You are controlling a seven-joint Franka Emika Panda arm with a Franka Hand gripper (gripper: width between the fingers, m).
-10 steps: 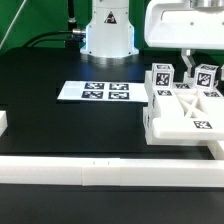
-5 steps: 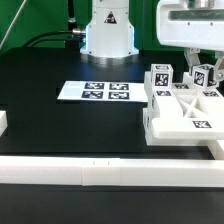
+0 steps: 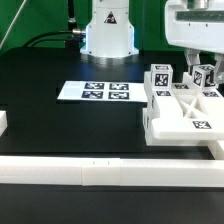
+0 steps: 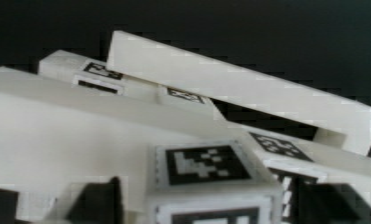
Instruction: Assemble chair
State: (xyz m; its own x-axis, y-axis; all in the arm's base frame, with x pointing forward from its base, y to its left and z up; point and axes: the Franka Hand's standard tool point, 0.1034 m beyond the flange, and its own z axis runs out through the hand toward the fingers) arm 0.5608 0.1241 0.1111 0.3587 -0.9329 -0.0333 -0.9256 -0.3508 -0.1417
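On black table [image 3: 60,130], chair [image 3: 185,108], marker board [image 3: 95,92], gripper [image 3: 194,68] jaws' spread unclear

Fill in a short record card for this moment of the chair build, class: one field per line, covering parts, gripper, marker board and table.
chair parts: white tagged pieces grouped at the exterior view's right
upright post: tagged cube-topped piece standing on the group
gripper: above that post, jaws parted, holding nothing visible
marker board: flat, apart from the parts
table: black surface
border rail: along the near edge
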